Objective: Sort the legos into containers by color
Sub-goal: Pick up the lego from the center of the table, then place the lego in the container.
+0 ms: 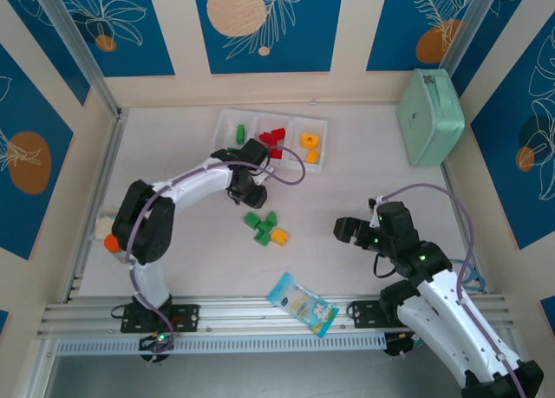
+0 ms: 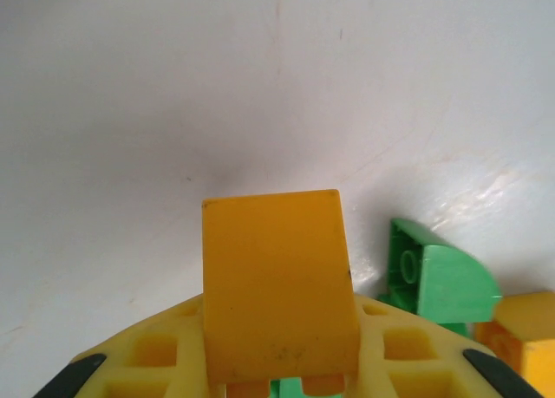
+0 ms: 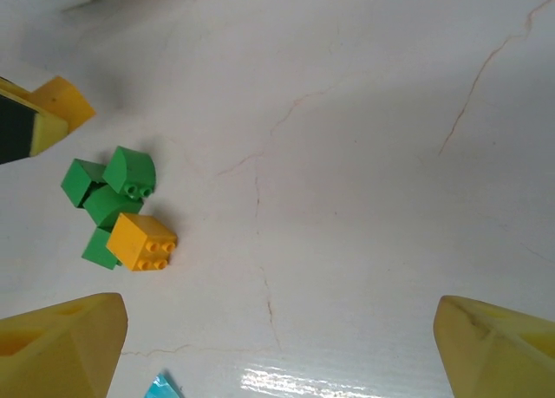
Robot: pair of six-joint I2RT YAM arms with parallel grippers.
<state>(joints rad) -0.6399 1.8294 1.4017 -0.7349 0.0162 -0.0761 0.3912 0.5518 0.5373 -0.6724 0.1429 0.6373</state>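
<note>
The white tray (image 1: 230, 114) is lying toward the far side of the table (image 1: 173, 146), its three compartments running in a row. A green brick (image 1: 240, 133) is sitting in the left compartment, red bricks (image 1: 273, 140) are lying in the middle one, and an orange ring (image 1: 310, 140) is resting in the right one with a small orange piece (image 1: 312, 156). Nearer the table's middle, green bricks (image 3: 108, 199) are clustering together, with a yellow-orange brick (image 3: 141, 241) touching them, its studs showing. The left gripper (image 1: 247, 192) is pinching an orange brick (image 2: 277, 285), showing its smooth face.
</note>
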